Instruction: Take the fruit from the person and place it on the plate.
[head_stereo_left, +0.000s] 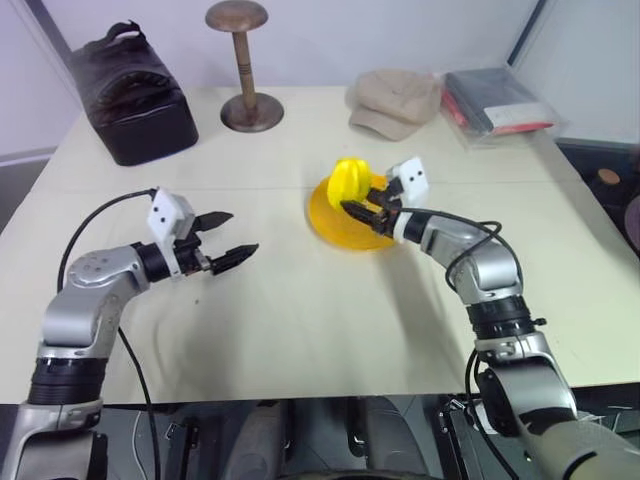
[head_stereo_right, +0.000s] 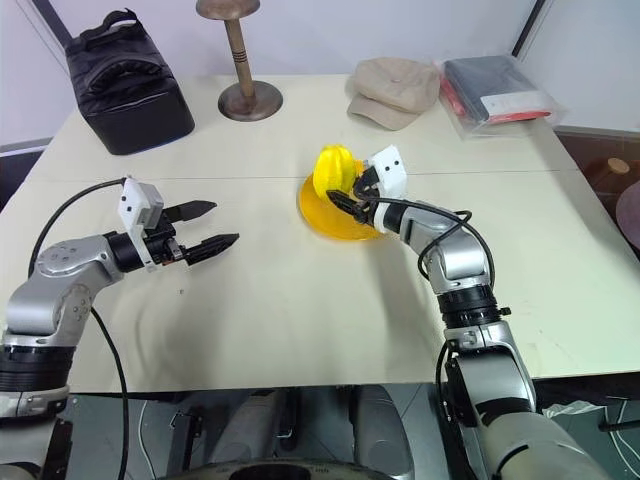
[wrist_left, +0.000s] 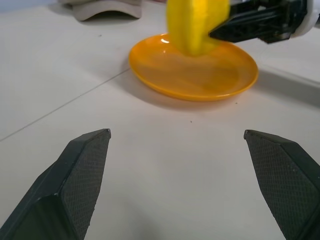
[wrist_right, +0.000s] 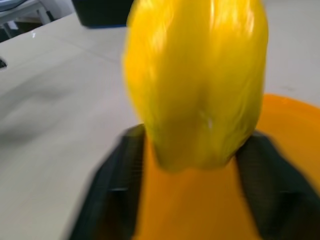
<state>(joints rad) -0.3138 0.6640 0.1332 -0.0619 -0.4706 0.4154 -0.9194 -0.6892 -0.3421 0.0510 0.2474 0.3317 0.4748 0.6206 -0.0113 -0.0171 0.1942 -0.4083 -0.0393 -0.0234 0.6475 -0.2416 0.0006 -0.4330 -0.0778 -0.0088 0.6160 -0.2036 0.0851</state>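
Observation:
The glossy yellow ridged fruit (head_stereo_left: 350, 180) is held upright above the round orange-yellow plate (head_stereo_left: 335, 228) at the table's middle. My right gripper (head_stereo_left: 362, 200) reaches in level from the right. It is only starting to open, and its black fingers (wrist_right: 125, 165) flank the fruit's (wrist_right: 195, 80) lower end just above the plate (wrist_right: 285, 120). My left gripper (head_stereo_left: 243, 232) hovers open and holding nothing over bare table, well left of the plate (wrist_left: 200, 82). The person is out of view.
Along the table's far edge stand a black bag (head_stereo_left: 135, 95), a wooden stand with a round base (head_stereo_left: 247, 108), a beige cap (head_stereo_left: 395, 100) and a clear pouch of red and dark items (head_stereo_left: 500, 105). The table's front edge (head_stereo_left: 300, 395) lies near my arms.

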